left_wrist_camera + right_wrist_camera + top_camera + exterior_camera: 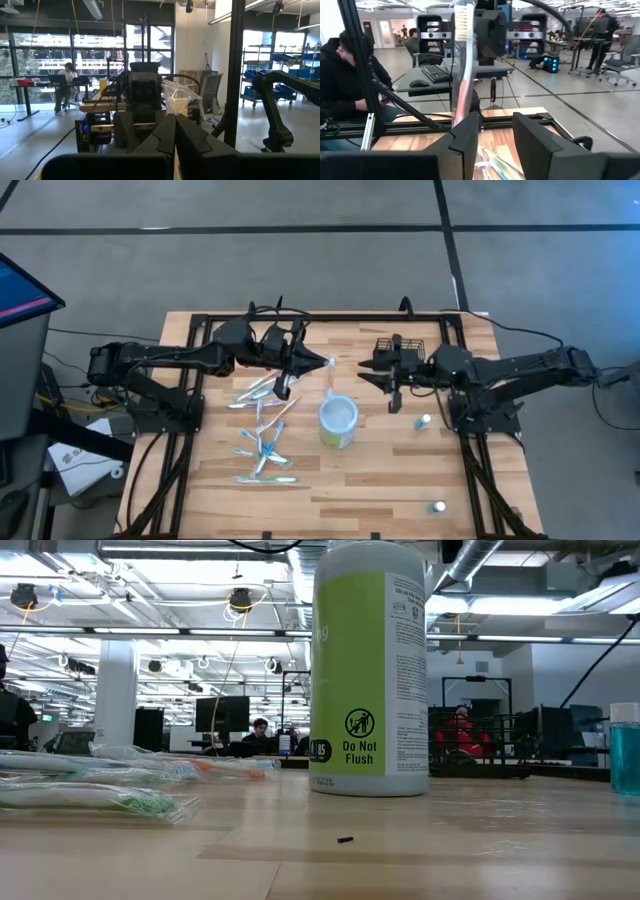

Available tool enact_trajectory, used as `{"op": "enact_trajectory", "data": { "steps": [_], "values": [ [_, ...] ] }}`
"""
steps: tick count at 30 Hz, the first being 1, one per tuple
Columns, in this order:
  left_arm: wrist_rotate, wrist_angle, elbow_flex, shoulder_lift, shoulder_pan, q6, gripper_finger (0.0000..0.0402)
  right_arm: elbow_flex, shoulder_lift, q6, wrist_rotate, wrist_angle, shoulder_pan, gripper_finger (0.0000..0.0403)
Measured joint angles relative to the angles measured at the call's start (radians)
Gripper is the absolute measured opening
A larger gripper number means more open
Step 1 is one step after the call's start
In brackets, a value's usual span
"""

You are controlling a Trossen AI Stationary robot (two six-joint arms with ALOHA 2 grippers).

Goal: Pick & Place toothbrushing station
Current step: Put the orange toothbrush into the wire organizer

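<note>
The toothbrushing station, a small black wire basket [386, 343], stands on the table at the far right, partly under my right arm. The white-and-green cup [338, 422] [370, 670] stands upright mid-table. A wrapped toothbrush [462, 60] stands upright in the air between my two grippers, bristles up. My left gripper [322, 364] [175, 131] is shut on it, above the cup's far side. My right gripper [366, 370] [495, 132] faces it, open, one finger [465, 140] just in front of the brush's lower part; whether it touches, I cannot tell. My left gripper is shut on the toothbrush's clear wrapper [176, 100], which bunches just beyond the shut fingertips; the fingers themselves hide the place of contact. The fingers point level toward the table's right. The brush [331, 378] is lifted clear of the table, upright.
Several wrapped toothbrushes [262, 435] [100, 780] lie scattered on the table's left half. Two small white-capped blue bottles [427, 421] [438, 506] stand on the right half. A black frame [200, 320] borders the table. People sit at desks in the room beyond.
</note>
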Motion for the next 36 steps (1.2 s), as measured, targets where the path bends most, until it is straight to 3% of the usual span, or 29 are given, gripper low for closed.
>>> {"op": "enact_trajectory", "data": {
  "steps": [9, 21, 28, 36],
  "values": [
    [-0.001, -0.007, 0.000, 0.000, 0.000, 0.029, 0.0000, 0.102, 0.099, -0.024, -0.085, 0.001, -0.014, 0.0167],
    [-0.002, -0.016, 0.000, 0.000, 0.000, 0.029, 0.0000, 0.194, 0.214, -0.026, -0.088, 0.001, -0.014, 0.0217],
    [-0.002, -0.016, 0.000, 0.000, 0.000, 0.029, 0.0000, 0.208, 0.218, -0.026, -0.090, 0.007, -0.023, 0.0220],
    [-0.002, -0.016, 0.000, 0.000, 0.000, 0.054, 0.0000, 0.208, 0.218, -0.023, -0.102, 0.030, -0.034, 0.0193]
  ]
}}
